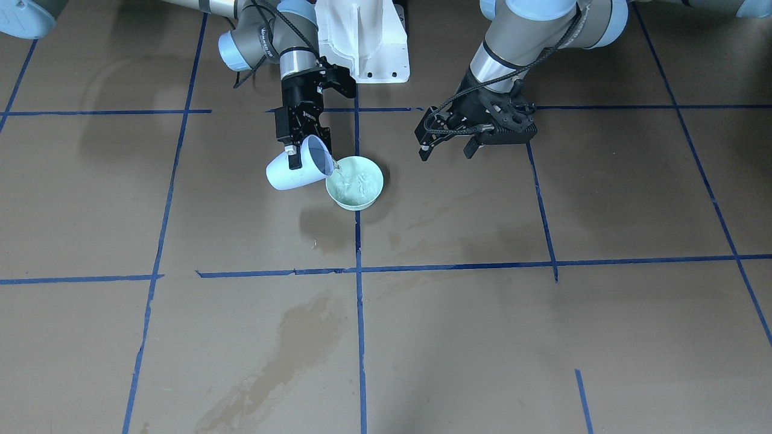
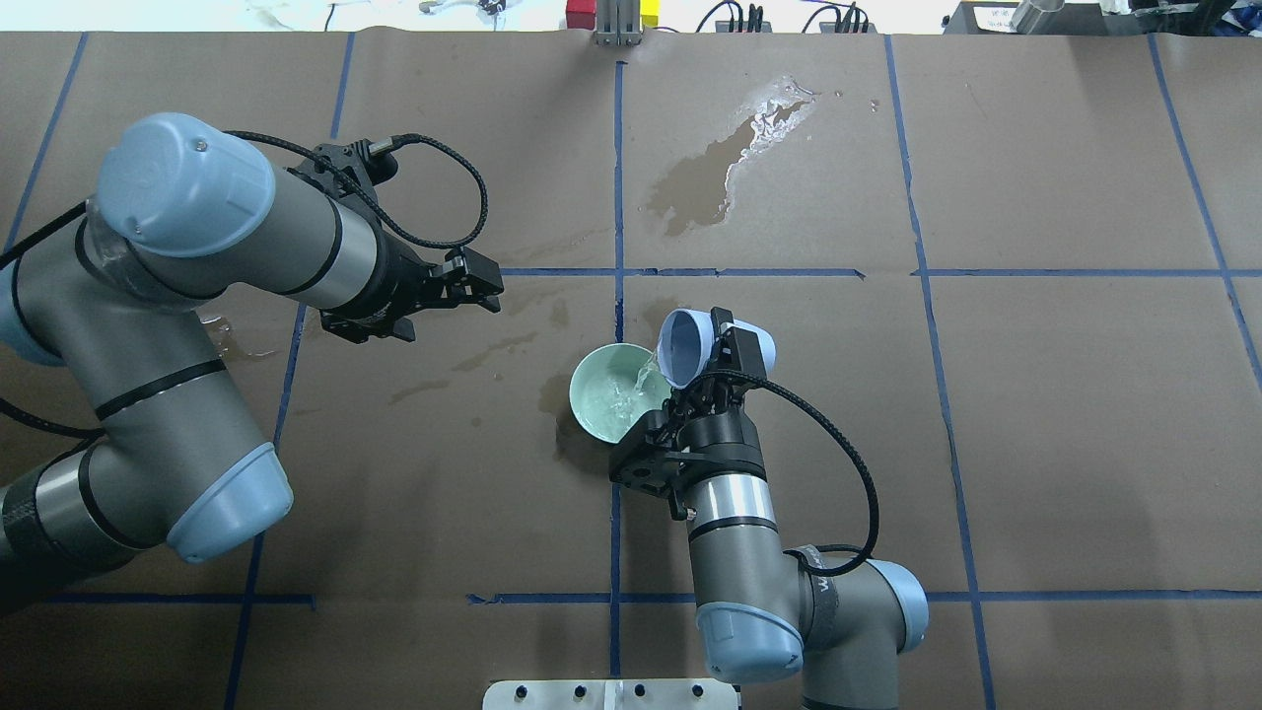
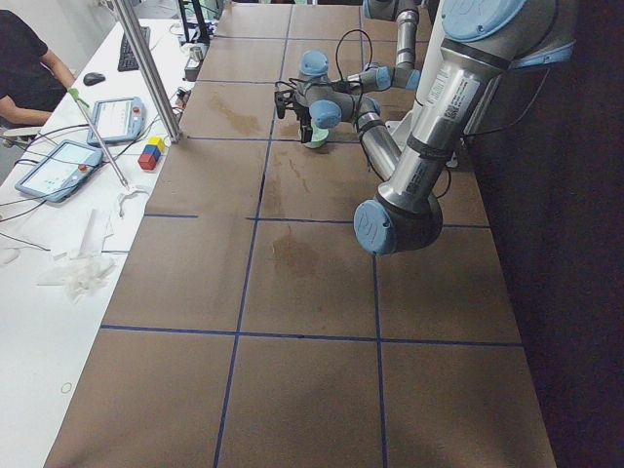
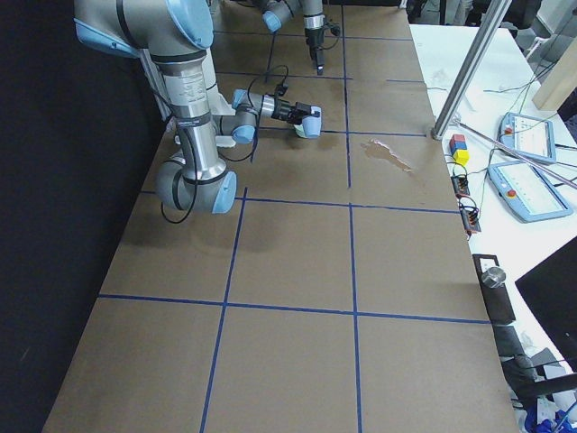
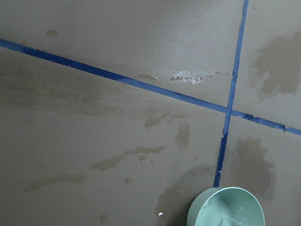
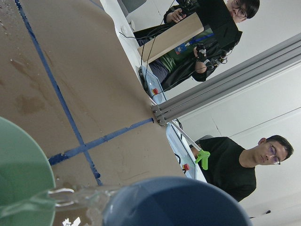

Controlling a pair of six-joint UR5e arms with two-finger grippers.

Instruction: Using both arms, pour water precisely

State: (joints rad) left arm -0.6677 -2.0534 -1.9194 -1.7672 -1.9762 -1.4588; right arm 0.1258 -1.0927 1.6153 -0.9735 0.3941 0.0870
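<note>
The right gripper (image 1: 295, 155) grips the body of a tilted pale cup (image 1: 288, 176); water (image 1: 338, 173) falls from its lip into a green bowl (image 1: 353, 205) just beside. The left gripper (image 1: 447, 150) hangs spread, empty, apart.

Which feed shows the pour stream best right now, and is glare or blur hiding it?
Right wrist view: the water reads clearly as a glassy stream, though the cup rim is close and soft. Overhead view: the stream is thin but visible going into the bowl; glare only whitens part of the far puddle. Front-facing view: the stream is faint against the pale bowl.
</note>
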